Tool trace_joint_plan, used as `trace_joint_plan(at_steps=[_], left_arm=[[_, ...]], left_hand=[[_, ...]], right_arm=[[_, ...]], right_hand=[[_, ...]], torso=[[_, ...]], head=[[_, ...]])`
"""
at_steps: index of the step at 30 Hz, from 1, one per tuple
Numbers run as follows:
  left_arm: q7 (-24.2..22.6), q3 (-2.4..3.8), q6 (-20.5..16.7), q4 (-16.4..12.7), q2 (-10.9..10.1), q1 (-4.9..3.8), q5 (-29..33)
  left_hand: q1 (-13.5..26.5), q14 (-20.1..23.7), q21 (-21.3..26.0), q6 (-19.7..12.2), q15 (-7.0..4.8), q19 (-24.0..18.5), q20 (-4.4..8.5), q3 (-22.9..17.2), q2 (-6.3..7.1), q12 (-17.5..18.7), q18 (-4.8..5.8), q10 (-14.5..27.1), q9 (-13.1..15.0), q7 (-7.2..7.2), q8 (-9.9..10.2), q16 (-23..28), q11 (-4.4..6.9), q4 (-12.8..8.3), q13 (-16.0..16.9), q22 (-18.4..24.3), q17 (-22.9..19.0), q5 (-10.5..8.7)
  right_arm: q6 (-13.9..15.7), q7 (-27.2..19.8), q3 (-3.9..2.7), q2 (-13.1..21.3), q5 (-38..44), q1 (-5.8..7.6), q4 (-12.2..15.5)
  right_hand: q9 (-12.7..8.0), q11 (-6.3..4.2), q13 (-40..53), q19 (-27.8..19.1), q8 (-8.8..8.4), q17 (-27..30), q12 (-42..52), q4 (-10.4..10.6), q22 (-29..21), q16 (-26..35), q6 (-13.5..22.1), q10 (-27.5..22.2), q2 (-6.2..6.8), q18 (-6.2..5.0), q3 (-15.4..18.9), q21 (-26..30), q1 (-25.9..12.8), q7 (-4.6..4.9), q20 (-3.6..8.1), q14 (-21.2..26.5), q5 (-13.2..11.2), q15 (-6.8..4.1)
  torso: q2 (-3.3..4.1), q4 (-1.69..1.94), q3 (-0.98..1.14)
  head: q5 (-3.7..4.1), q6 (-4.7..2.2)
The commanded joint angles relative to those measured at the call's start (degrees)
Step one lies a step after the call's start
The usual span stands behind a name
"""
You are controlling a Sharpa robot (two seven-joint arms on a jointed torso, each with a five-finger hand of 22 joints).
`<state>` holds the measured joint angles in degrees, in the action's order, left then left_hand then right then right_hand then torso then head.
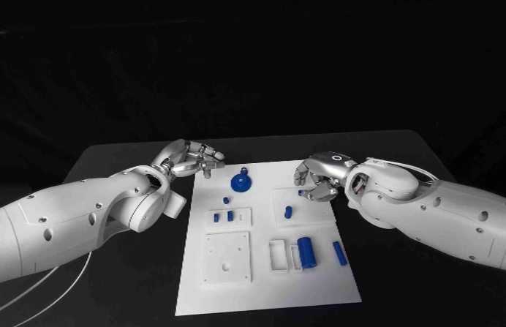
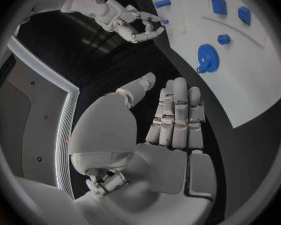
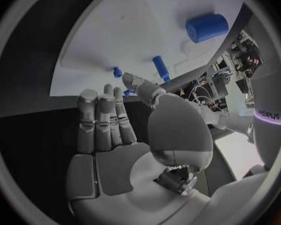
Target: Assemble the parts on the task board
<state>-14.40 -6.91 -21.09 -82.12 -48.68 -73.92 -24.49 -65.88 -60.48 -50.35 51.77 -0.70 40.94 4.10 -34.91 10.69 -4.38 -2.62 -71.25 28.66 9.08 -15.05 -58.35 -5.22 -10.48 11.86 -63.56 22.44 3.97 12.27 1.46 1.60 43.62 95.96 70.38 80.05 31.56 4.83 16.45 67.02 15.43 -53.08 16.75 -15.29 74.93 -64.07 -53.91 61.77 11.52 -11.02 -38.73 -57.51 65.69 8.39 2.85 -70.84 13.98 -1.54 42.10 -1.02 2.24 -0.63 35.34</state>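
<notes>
The white task board (image 1: pixel 269 298) lies in the middle of the black table. A blue gear (image 1: pixel 241 183) sits near its far end, also seen as the gear (image 2: pixel 207 56). Small blue pegs (image 1: pixel 222 215) stand in a plate, a blue cylinder (image 1: pixel 306 250) and a blue bar (image 1: pixel 339 252) lie lower right. My left hand (image 1: pixel 192 159) hovers off the board's far left corner, fingers (image 2: pixel 177 117) stretched out, holding nothing. My right hand (image 1: pixel 320 175) hangs over the board's far right edge, palm (image 3: pixel 115 160) bare; a small blue piece (image 1: pixel 303 192) lies by its fingertips.
White raised blocks (image 1: pixel 227 257) with holes sit on the board's near half, and a small white frame (image 1: pixel 278 256) stands beside the cylinder. Black table (image 1: pixel 126 159) surrounds the board on all sides. White cables (image 1: pixel 42 290) trail under my left arm.
</notes>
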Motion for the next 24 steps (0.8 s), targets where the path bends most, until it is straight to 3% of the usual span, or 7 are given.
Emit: trace_joint_plan(at_steps=[1, 6, 18, 20, 24], left_arm=[[-3.2, 0.04, 1.3, -0.3, 0.1, -0.06, 4.3], [-3.2, 0.04, 1.3, -0.2, 0.0, -0.06, 4.6], [-3.2, 0.04, 1.3, -0.2, -0.1, -0.06, 5.0], [-3.2, 0.04, 1.3, -0.2, -0.1, -0.06, 5.0], [-3.1, 0.04, 1.3, -0.1, -0.1, -0.06, 5.1]], left_hand=[[0.0, 0.4, 0.4, -0.4, -0.03, -0.4, 1.73, 0.0, -0.79, 0.0, 0.91, 0.2, 0.1, -0.05, -0.3, 0.4, -0.15, -0.4, 0.1, 0.1, -0.1, 0.35], [0.1, 0.4, 0.6, -0.4, 0.03, -0.4, 1.76, 0.0, -0.9, 0.0, 1.04, 0.3, 0.1, -0.04, -0.3, 0.7, -0.21, -0.5, 0.1, 0.1, -0.1, 0.35], [0.3, 0.4, 0.7, -0.5, 0.09, -0.5, 1.78, 0.1, -0.94, 0.1, 1.15, 0.4, 0.1, 0.0, -0.3, 1.0, -0.28, -0.6, 0.0, 0.1, -0.2, 0.33], [0.3, 0.4, 0.8, -0.6, 0.1, -0.5, 1.79, 0.1, -0.94, 0.1, 1.17, 0.5, 0.1, 0.02, -0.3, 1.1, -0.29, -0.6, 0.0, 0.1, -0.2, 0.32], [0.4, 0.4, 0.8, -0.7, 0.12, -0.5, 1.8, 0.1, -0.93, 0.1, 1.2, 0.5, 0.0, 0.05, -0.3, 1.2, -0.31, -0.6, 0.0, 0.1, -0.2, 0.32]], right_arm=[[-2.2, 2.4, 0.13, -0.3, 7.1, -0.18, -0.1], [-2.4, 3.0, 0.27, -0.6, 8.6, -0.37, -0.4], [-3.3, 3.1, 0.51, -0.9, 9.0, -0.73, -0.2], [-3.2, 3.0, 0.54, -1.0, 9.0, -0.79, -0.3], [-3.3, 3.1, 0.55, -1.1, 9.1, -0.84, -0.2]], right_hand=[[-0.2, 0.1, -0.4, 0.4, 0.27, 0.3, -0.9, 0.2, 0.1, -0.3, -0.4, 0.8, 0.48, -3.98, -0.8, 0.3, 0.3, 0.06, -0.02, -0.3, -0.3, 0.01], [-0.4, 0.11, -1.1, 0.7, 0.27, 0.7, -2.4, 1.2, 0.1, -0.6, -0.6, 1.8, 1.28, -3.98, -2.3, 0.4, 0.7, 0.04, -0.01, -0.4, -1.0, 0.02], [-0.5, -0.32, -1.1, 1.1, 0.79, 1.1, -3.0, 2.2, 0.3, -0.9, -1.6, 3.9, 1.23, -3.98, -3.4, 0.4, 0.8, -0.37, 0.02, -0.7, -2.6, -0.39], [-0.1, -1.06, -0.6, 1.4, 1.65, 1.2, -2.2, 2.9, 0.3, -1.1, -3.2, 5.9, 0.58, -3.98, -4.5, 0.3, 1.1, -1.07, -0.02, -1.0, -5.5, -1.08], [-0.2, -1.32, -0.3, 1.6, 1.78, 1.5, -2.6, 3.8, 0.5, -1.1, -3.7, 6.7, 0.69, -3.98, -6.2, 0.2, 1.0, -1.27, -0.05, -1.1, -7.0, -1.36]], torso=[[0.05, 0.09, -0.02], [0.06, 0.11, 0.0], [0.05, 0.01, 0.04], [0.06, 0.0, 0.05], [0.06, 0.02, 0.05]], head=[[0.18, 0.18], [0.08, 0.39], [-0.12, 0.68], [-0.13, 0.71], [-0.14, 0.81]])
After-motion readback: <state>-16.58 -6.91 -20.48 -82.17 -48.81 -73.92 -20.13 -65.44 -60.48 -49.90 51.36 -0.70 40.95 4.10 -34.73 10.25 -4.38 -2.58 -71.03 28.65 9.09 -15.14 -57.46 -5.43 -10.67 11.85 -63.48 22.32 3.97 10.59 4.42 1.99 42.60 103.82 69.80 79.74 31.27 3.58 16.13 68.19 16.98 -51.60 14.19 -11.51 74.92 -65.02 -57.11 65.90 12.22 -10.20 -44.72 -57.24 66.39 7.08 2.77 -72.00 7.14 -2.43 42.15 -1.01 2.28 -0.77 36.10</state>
